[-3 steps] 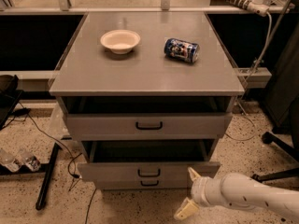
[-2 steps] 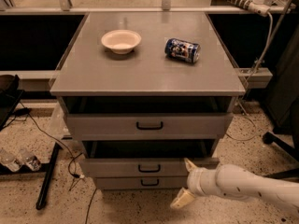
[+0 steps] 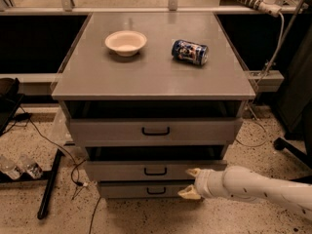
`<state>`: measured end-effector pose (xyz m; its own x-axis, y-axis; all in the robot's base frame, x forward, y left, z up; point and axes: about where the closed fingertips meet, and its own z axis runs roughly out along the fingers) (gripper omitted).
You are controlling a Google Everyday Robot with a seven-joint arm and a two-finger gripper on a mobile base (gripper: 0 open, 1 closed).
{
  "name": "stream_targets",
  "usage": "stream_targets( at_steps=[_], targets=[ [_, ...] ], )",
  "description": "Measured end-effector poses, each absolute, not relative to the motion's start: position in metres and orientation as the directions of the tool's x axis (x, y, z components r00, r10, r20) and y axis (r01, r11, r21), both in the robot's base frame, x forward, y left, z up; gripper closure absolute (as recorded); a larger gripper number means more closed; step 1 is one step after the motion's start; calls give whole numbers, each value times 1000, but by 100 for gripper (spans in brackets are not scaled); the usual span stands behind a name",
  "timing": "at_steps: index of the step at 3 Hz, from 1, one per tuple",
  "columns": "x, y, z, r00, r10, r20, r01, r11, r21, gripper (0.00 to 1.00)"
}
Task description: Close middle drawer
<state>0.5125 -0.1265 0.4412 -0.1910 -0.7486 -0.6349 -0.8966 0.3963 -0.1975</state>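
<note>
The grey cabinet has three drawers. The middle drawer [image 3: 156, 170], a wide flat grey front with a small black handle, sticks out beyond the lowest drawer [image 3: 146, 190] below it, with a dark gap above it. The top drawer [image 3: 155, 131] sticks out a little under the cabinet top. My gripper [image 3: 190, 183], on a white arm coming in from the right, is at the right end of the middle drawer's front, its two pale fingertips spread apart, one touching the front and one lower.
On the cabinet top [image 3: 151, 77] are a white bowl [image 3: 126, 42] and a blue can [image 3: 189, 51] lying on its side. Black cables and a black bar [image 3: 48, 184] lie on the speckled floor at left. A chair base [image 3: 292, 147] stands at right.
The middle drawer has slid inward, from well pulled out to still partly open. My gripper has moved inward along with the drawer front.
</note>
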Motion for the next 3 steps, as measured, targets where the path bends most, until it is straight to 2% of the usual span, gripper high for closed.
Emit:
stream_targets(
  at_steps=[1,2,3],
  targets=[
    [517,-132,438,-201,-747,-634,-890,410,-200,66],
    [559,-142,438,-206,-753,-625,-873,430,-230,89],
    [604,-151,445,-219,-753,-621,-846,464,-263,85]
  ],
)
